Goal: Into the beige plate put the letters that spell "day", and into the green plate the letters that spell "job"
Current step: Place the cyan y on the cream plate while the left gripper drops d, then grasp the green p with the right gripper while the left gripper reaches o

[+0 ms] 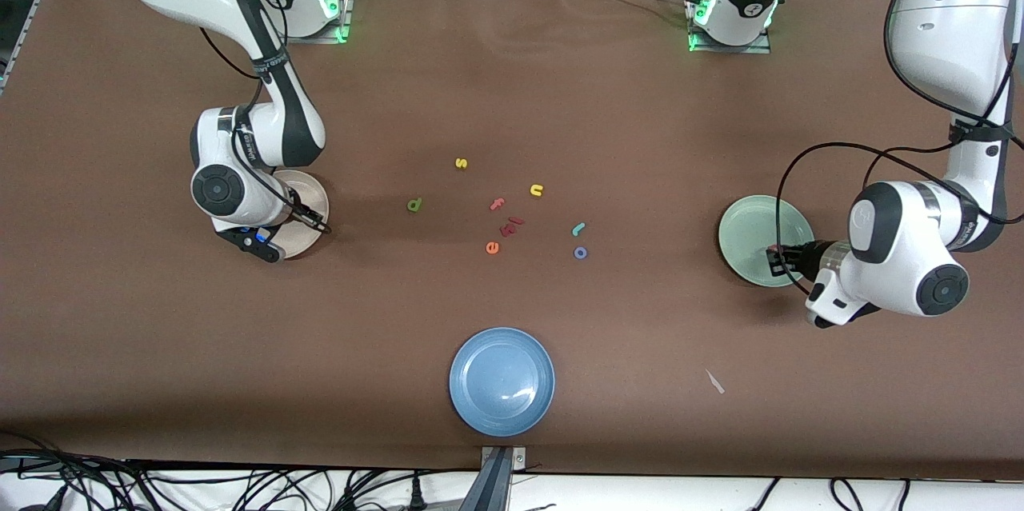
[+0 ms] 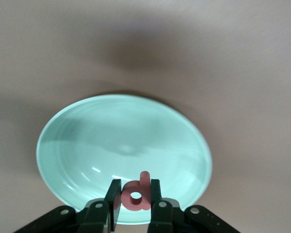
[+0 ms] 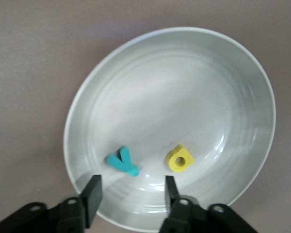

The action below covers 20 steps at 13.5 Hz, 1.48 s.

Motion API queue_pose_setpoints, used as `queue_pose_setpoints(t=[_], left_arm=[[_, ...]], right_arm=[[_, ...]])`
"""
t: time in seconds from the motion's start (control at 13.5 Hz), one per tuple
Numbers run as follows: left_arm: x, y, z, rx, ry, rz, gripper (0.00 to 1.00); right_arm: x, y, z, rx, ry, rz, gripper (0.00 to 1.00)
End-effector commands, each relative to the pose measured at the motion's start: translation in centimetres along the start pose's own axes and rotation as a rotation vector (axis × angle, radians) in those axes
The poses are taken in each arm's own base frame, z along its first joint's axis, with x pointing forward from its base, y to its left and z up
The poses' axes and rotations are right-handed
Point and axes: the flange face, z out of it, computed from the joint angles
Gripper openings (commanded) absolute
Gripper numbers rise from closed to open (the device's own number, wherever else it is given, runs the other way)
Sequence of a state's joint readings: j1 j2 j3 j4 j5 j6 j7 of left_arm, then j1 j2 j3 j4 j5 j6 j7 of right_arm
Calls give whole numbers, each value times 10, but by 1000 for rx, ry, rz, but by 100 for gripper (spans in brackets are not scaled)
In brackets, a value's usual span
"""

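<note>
The right gripper (image 3: 130, 196) hangs over the beige plate (image 1: 310, 189), at the right arm's end of the table. Its fingers are apart and hold nothing. In the right wrist view the teal y (image 3: 122, 161) and the yellow a (image 3: 180, 158) lie inside that plate, close to each other but not touching. The y lies just under the gap between the fingers.

The left gripper (image 2: 135, 206) hangs over the green plate (image 1: 748, 231), at the left arm's end of the table. Its fingers are squeezed onto the salmon-red b (image 2: 137, 192). The b is pinched between the two pads above the plate's rim.

The other letters lie in the middle of the brown table (image 1: 512, 95), between the two plates. The olive-green d (image 1: 414, 205) is the one closest to the beige plate. The teal j (image 1: 578, 229) and the blue o (image 1: 581, 253) sit close together on the side toward the green plate, with the o nearer to the front camera.

A yellow s (image 1: 461, 163) is farthest from the front camera. A yellow u (image 1: 536, 190) lies near the j. A pink f (image 1: 497, 204), a dark red letter (image 1: 511, 226) that I cannot read, and an orange e (image 1: 492, 248) lie in a small bunch.

A blue plate (image 1: 502, 381) sits by itself, nearest to the front camera. A small pale scrap (image 1: 715, 382) lies on the table beside it, toward the left arm's end.
</note>
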State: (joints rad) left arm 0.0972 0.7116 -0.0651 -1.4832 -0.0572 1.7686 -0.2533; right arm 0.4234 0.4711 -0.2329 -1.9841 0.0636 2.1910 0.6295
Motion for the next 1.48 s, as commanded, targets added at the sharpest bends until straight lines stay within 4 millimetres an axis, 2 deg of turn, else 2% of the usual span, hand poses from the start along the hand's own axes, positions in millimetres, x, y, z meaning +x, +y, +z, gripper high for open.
queue_pose_setpoints(t=[0.0, 0.07, 0.22, 0.37, 0.44, 0.52, 0.59, 0.67, 0.81, 0.96, 1.11, 1.26, 1.4], left_arm=[[-15, -9, 24, 23, -21, 42, 20], [-14, -9, 34, 19, -12, 44, 20], [-15, -17, 53, 18, -18, 38, 20], [-16, -20, 53, 18, -26, 52, 30], [-16, -20, 52, 18, -26, 59, 47], [-16, -20, 52, 19, -29, 60, 69], [-16, -18, 50, 18, -25, 63, 82], [-16, -11, 43, 18, -11, 61, 100], [-28, 3, 4, 8, 54, 71, 100], [-41, 33, -14, -6, 84, 56, 100], [-54, 78, -24, -29, 107, 8, 100], [-72, 126, -25, -28, 123, -12, 100], [-89, 168, -16, -30, 148, -41, 100]], right_arm=[[-15, -22, -24, 35, -14, -16, 100], [-16, -23, -26, 31, -22, -12, 100], [-29, -39, -30, 45, -47, -16, 100], [-44, -62, -37, 74, -51, 8, 100], [-53, -72, -41, 81, -51, 17, 100], [-62, -83, -43, 87, -52, 25, 100], [-69, -91, -45, 92, -50, 34, 100], [-75, -100, -45, 93, -47, 28, 100], [-87, -117, -46, 98, -33, 25, 100], [-103, -137, -42, 111, -11, 45, 100], [-118, -156, -29, 124, 11, 74, 100], [-130, -169, -13, 129, 22, 111, 99], [-132, -171, 1, 133, 29, 120, 84]])
